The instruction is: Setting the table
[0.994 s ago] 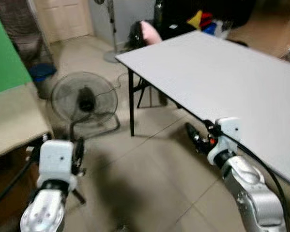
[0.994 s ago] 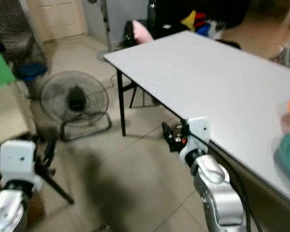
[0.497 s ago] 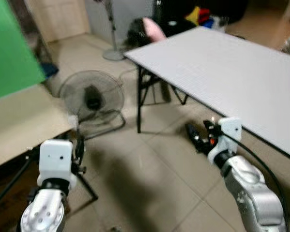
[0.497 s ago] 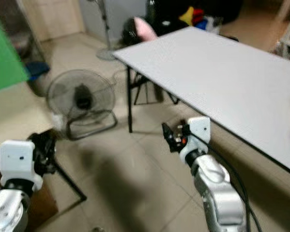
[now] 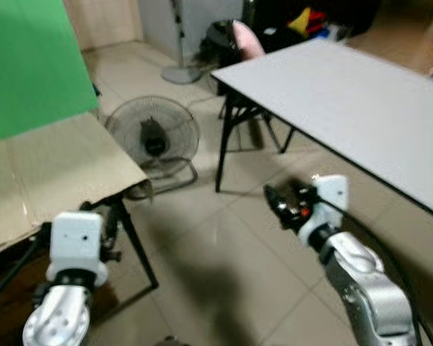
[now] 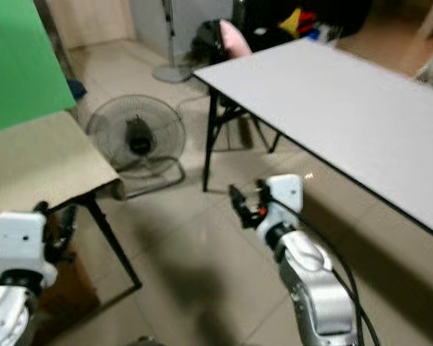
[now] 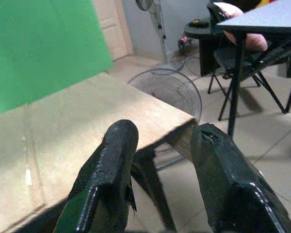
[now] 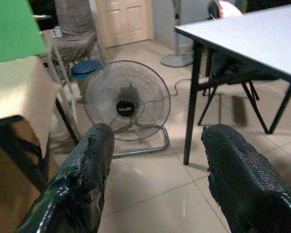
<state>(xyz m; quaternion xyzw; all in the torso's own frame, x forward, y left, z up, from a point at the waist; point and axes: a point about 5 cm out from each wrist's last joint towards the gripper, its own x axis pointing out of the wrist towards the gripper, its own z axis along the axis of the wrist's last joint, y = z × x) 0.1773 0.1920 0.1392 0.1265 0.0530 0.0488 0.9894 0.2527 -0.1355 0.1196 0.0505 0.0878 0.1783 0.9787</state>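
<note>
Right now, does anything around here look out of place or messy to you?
A floor fan sits on the tiles between the white table and the cardboard-topped table, whose covering curls loose at its corner. Nothing looks spilled or broken. Both claws are open and empty.

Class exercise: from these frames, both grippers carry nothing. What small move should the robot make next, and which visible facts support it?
Probably keep turning toward the cardboard-covered table on its left. The left gripper and right gripper are open and empty, held over bare floor near the floor fan, and the grey table shows no tableware, so something to set must be found first.
</note>
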